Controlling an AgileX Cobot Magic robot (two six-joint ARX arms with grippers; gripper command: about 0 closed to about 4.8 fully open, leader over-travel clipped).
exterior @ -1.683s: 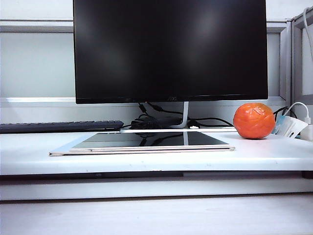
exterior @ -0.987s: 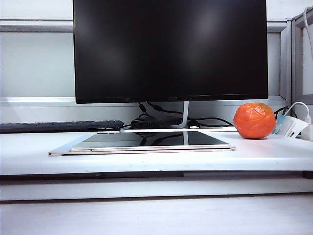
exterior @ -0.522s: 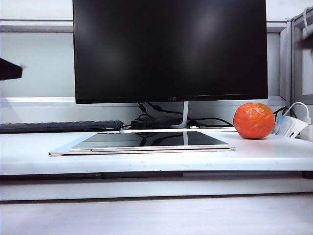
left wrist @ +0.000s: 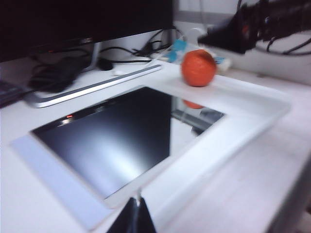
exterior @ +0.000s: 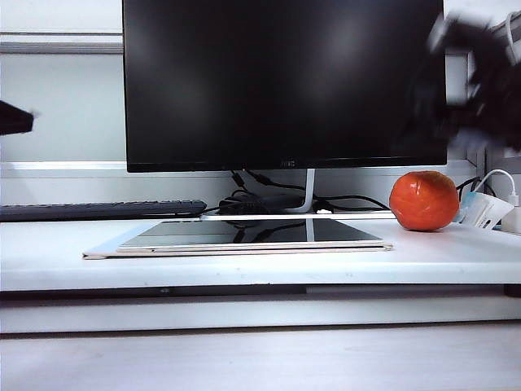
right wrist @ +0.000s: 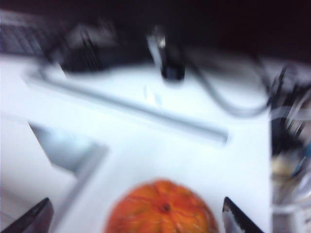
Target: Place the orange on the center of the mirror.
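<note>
Left gripper (left wrist: 135, 216) hangs near the mirror's corner, jaws pressed together, holding nothing. One mirror (exterior: 244, 235) lies flat on the counter (exterior: 456, 261), bare. One orange (exterior: 423, 200) sits beside it, apart, by the cables. Right gripper (right wrist: 138, 213) hovers above the orange, jaws spread either side, not touching. Risk: the round fruit could roll toward the cables if one jaw nudges it.

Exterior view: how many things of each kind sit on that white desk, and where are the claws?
Orange: 1
Mirror: 1
Monitor: 1
Keyboard: 1
Total: 4
Right claw: 1, open, fingers either side of the orange, apart from it.
Left claw: 1, near the mirror's edge.
</note>
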